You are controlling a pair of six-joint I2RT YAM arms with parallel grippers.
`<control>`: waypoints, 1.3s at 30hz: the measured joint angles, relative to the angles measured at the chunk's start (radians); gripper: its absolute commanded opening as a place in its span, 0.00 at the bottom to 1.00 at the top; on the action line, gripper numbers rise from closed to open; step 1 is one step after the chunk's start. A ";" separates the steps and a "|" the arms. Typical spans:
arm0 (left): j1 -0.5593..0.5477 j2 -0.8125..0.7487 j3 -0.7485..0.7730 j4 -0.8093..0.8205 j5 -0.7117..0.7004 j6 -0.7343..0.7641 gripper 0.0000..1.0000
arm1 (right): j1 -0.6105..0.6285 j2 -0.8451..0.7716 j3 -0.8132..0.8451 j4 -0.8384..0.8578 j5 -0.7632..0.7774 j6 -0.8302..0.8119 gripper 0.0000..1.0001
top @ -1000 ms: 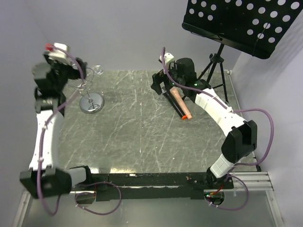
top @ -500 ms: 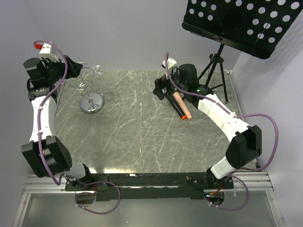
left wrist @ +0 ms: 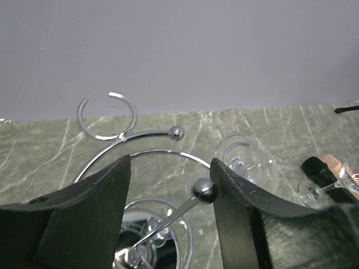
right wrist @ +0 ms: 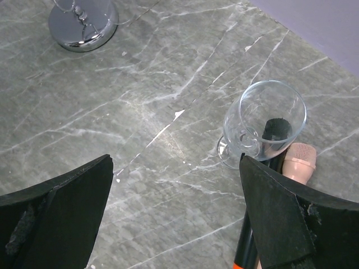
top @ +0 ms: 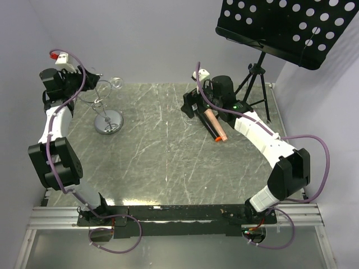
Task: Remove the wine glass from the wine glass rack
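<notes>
1. Locate the workpiece. The wine glass (left wrist: 242, 159) appears to hang foot-up in a curled loop of the wine glass rack (top: 108, 121). The rack stands at the far left of the bench (top: 168, 162). A standing glass (right wrist: 263, 120) sits upright on the bench by the right arm, well apart from the rack.
2. Check the left fingers (left wrist: 112, 190). They are partly spread and straddle the rack's upper wire arms. They clamp nothing. The hanging glass lies outside their gap, beyond the finger nearer the bench centre.
3. Check the right fingers (right wrist: 84, 190). They are spread fully above the bench and hold nothing.
4. Identify the step in hand. It is judged to be the left arm's approach to the hanging glass. No grasp is made yet.
5. Re-aim before closing. Only the stem should sit between the fingers, just under the foot. Any wire or ball tip caught in the gap would probably drag the rack.
6. Close gently. The glass looks thin and slick, so use only enough pressure to stop it slipping.
7. Raise the foot clear of the loop, then draw the stem out through the loop's open side.
8. Avoid side loads. The rack looks light on a small round base and could tip.
</notes>
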 measured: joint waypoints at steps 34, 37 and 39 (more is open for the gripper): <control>-0.052 -0.005 0.022 0.006 0.003 0.005 0.01 | -0.002 0.021 0.000 0.000 0.036 -0.003 1.00; -0.053 -0.014 0.023 -0.015 0.002 0.000 0.01 | -0.002 0.023 0.000 0.001 0.033 0.001 1.00; -0.056 -0.018 0.023 -0.030 0.002 -0.004 0.01 | -0.002 0.024 0.000 0.001 0.033 0.004 1.00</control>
